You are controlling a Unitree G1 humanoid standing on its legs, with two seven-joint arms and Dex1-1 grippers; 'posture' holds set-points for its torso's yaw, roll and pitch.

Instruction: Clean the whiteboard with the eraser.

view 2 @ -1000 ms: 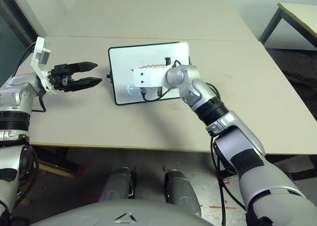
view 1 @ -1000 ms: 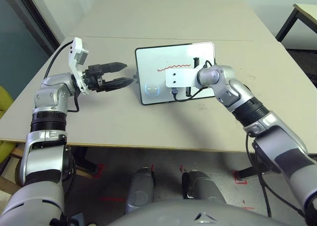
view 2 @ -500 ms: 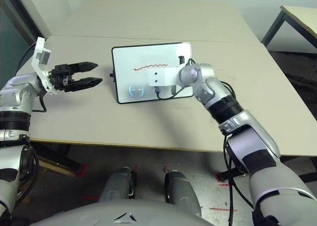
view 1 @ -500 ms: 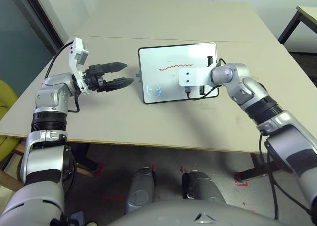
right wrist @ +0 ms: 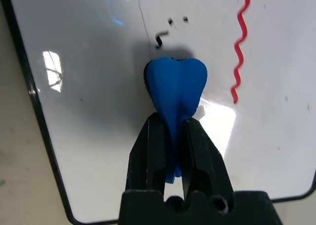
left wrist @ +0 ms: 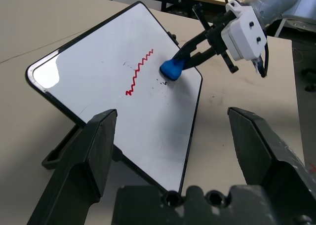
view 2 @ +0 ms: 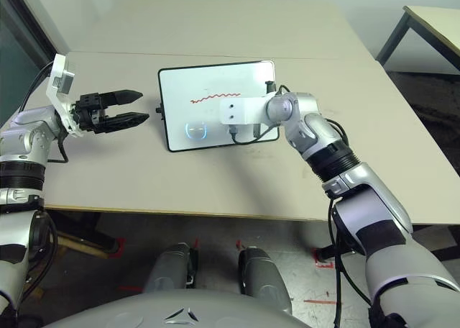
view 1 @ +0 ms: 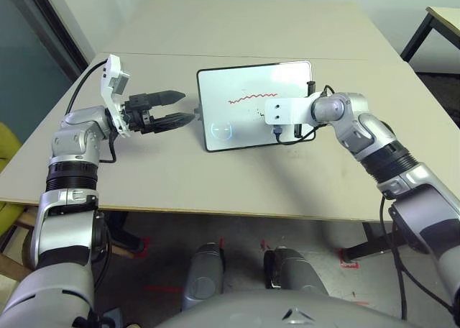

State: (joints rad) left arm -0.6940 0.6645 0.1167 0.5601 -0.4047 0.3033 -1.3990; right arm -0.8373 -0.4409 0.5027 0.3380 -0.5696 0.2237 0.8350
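The small rectangular white whiteboard with a thin black frame (view 1: 255,105) lies on the beige table (view 1: 215,177), propped at a slant. The right gripper (right wrist: 173,136) is pinched tight on the bright blue oblong foam eraser (right wrist: 176,87), whose squashed end appears pressed to the board just beside a few black specks (right wrist: 170,25) and short of the red wavy line (view 1: 253,96). The left gripper (view 1: 172,108) hovers beside the board's left edge, jaws spread wide and holding nothing. To wipe well, press flat and firmly, sweep across the whole red squiggle in overlapping passes, then catch the specks; bracing the board with the free gripper should stop it sliding.
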